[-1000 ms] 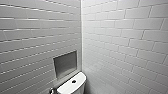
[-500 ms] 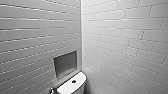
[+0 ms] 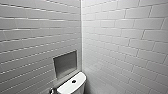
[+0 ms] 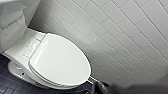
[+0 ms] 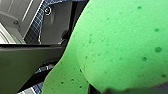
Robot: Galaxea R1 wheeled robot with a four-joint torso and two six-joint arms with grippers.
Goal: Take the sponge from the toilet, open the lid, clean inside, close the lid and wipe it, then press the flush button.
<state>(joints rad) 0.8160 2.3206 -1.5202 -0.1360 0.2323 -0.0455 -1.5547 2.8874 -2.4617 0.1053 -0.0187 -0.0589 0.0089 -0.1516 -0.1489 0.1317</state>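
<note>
Right wrist view: right claw [image 5: 101, 90] clenched on sponge [image 5: 120, 42] (creased); lid [image 4: 60, 60] down; left claw [image 4: 100, 87] unclear.

Overall light: soft, even and fairly bright; the wall tiles [image 3: 120, 37] carry no hard shadows.
Glare: pale streaks along tile edges on the left wall; a broad sheen on the glossy lid [image 4: 60, 60].
Shadow: the niche [image 3: 65, 63] sits darker than the wall; the floor [image 4: 7, 86] beneath the toilet [image 4: 17, 70] is dim.
Distortion: tile lines fan outward toward the head view's edges.
Colour: the sponge [image 5: 120, 42] is vivid, with its fold shaded.
</note>
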